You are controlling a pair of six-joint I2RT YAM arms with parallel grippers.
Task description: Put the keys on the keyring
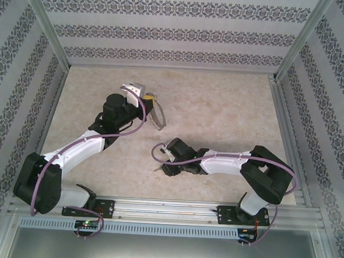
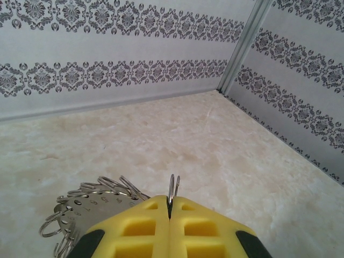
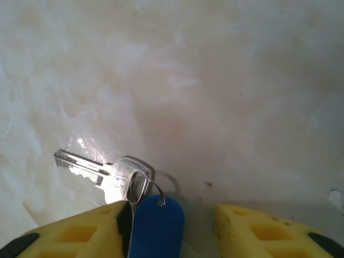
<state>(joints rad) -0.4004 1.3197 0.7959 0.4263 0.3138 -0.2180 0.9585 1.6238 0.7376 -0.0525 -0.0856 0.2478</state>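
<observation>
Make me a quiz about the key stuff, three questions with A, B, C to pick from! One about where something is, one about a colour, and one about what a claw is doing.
1. Where is the key?
A. lying on the table
B. stuck on the wall
C. inside a box

2. What colour is the tag joined to the key?
A. red
B. blue
C. green

3. What is the left gripper doing?
A. standing wide open
B. holding a cup
C. shut on the keyring

Answers: 1 A, the key lies flat on the pale tabletop. 2 B, the oblong tag is bright blue. 3 C, its yellow fingers press together with the ring's wire pinched between them.
</observation>
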